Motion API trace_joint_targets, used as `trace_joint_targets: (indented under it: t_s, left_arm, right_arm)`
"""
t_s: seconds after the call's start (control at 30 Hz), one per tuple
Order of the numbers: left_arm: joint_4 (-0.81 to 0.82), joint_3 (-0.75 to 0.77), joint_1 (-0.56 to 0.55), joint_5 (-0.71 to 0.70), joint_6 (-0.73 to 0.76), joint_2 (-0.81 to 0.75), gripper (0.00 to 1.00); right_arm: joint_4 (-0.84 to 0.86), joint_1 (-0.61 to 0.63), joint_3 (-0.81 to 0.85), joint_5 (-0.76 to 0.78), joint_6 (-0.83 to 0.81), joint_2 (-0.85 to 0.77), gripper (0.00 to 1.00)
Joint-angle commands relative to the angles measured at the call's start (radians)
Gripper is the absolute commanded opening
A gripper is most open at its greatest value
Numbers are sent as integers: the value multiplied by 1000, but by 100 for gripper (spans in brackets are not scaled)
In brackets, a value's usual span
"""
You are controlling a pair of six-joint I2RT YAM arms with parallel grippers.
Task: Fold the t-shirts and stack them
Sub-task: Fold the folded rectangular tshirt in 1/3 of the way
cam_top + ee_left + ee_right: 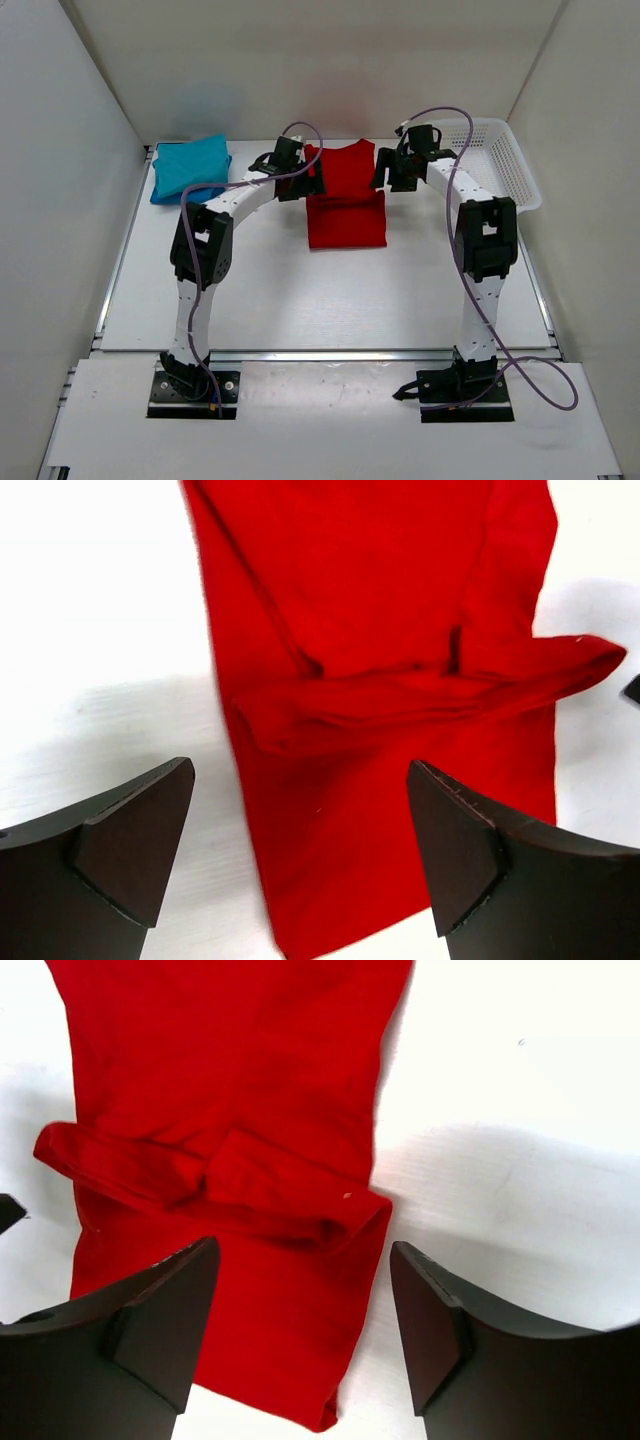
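The red t-shirt [345, 200] lies at the middle back of the table, its sides folded in and a fold ridge across it; it also shows in the left wrist view [380, 660] and the right wrist view [240, 1100]. My left gripper [303, 178] hangs open over the shirt's left edge, its jaws wide apart and empty [300, 855]. My right gripper [388, 172] hangs open over the right edge, also empty [300, 1320]. The teal t-shirt [190, 163] lies folded at the back left on the royal blue t-shirt, whose edge [207, 193] peeks out below.
A white mesh basket [500, 160] stands at the back right, close behind the right arm. White walls enclose the table on the left, back and right.
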Motion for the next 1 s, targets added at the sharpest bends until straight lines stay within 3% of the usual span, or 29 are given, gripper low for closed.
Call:
trace_joint_targets:
  t_s: [0.0, 0.13, 0.2, 0.4, 0.77, 0.97]
  left_arm:
    - [-44, 16, 23, -6, 45, -86, 98]
    - [-70, -151, 31, 3, 47, -204, 98]
    - [-41, -333, 26, 18, 38, -306, 99]
    - [-6, -638, 41, 71, -30, -537, 99]
    - [-67, -778, 92, -17, -24, -729, 99]
    - [-87, -786, 107, -47, 9, -746, 98]
  right_arm:
    - [1, 11, 32, 24, -36, -80, 67]
    - [37, 39, -185, -26, -34, -239, 68]
    - [65, 82, -285, -23, -36, -313, 69]
    - [134, 183, -349, -103, -41, -263, 71]
    - [122, 185, 54, -148, -13, 68, 70]
    - [48, 169, 373, -56, -22, 251, 72]
